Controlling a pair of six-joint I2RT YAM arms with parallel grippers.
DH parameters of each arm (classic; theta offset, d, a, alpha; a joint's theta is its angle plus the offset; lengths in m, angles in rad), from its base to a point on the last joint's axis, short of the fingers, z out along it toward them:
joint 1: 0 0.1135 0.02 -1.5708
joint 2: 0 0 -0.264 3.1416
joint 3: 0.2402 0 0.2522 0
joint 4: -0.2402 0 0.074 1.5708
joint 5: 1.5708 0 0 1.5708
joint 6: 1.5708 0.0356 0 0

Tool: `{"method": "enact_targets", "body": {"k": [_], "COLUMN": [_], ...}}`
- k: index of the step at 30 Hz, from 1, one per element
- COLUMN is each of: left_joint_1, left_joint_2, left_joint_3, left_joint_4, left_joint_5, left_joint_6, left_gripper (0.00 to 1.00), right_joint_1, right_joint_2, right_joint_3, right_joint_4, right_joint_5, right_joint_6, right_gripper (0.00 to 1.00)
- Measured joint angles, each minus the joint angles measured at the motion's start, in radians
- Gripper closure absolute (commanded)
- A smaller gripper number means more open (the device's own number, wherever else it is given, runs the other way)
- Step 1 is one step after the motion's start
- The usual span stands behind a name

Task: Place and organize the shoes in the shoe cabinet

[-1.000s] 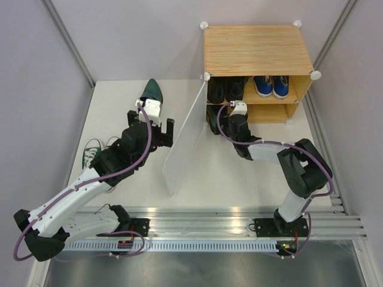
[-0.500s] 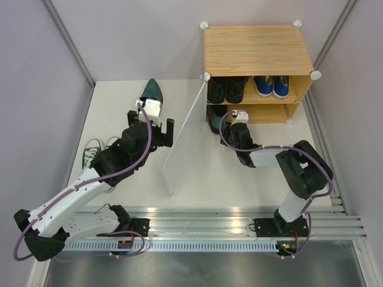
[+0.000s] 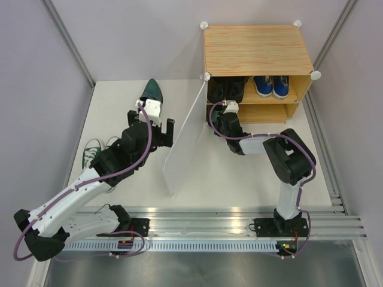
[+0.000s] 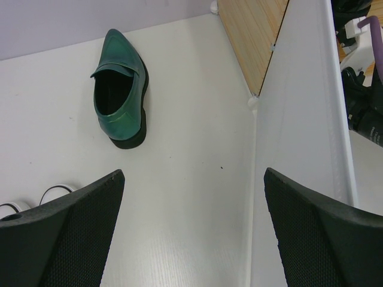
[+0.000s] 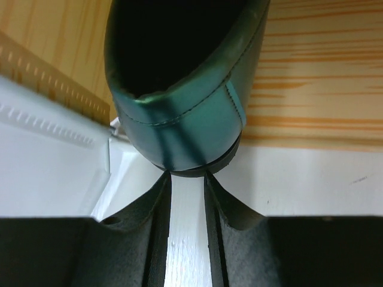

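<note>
Dark green leather shows in the upper middle of the right wrist view. The right claw (image 5: 187, 178) sits at the heel of a dark green shoe (image 5: 179, 113), with its fingers (image 5: 146, 203) drawn narrow and a slim gap between them. The tips meet the sole under the heel, but whether they pinch it cannot be told. In the top view this shoe stands at the left end of the lower shelf (image 3: 269, 113) of the shoe cabinet (image 3: 257, 51), just inside the opening.

Status of the cabinet:
- Upper shelf: black dress shoes (image 3: 227, 88) on the left, blue sneakers (image 3: 270, 85) on the right. Both pairs are stowed.
- Lower shelf: one dark green shoe only, with bare wood to its right.
- Door panel (image 3: 182, 143): swung out toward the arms.

The left claw (image 4: 191, 227) hangs over the tabletop (image 4: 191, 149) with its fingers spread wide, holding nothing. The second dark green shoe (image 4: 119, 89) lies ahead of it, well apart. The green white-toed sneakers (image 3: 96, 152) lie at the tabletop's left edge.

Judgement: roughly half done. Left to stow are the second dark green shoe and the sneaker pair.
</note>
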Motion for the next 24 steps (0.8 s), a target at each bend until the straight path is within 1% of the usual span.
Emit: {"method": "enact_targets", "body": {"k": [5,16,24], "left_joint_1": [0.0,0.0,0.0], "left_joint_2": [0.0,0.0,0.0], "left_joint_3": [0.0,0.0,0.0], "left_joint_4": [0.0,0.0,0.0], "left_joint_5": [0.0,0.0,0.0], "left_joint_6": [0.002,0.002,0.002], "left_gripper": [0.0,0.0,0.0], "right_joint_1": [-0.003,-0.005,-0.009], "right_joint_2": [0.036,0.06,0.068], "right_joint_3": [0.052,0.089,0.098], "right_joint_4": [-0.016,-0.027,-0.027], "right_joint_5": [0.01,0.032,0.033], "right_joint_6": [-0.008,-0.034,-0.056], "right_gripper": [0.68,0.68,0.66]}}
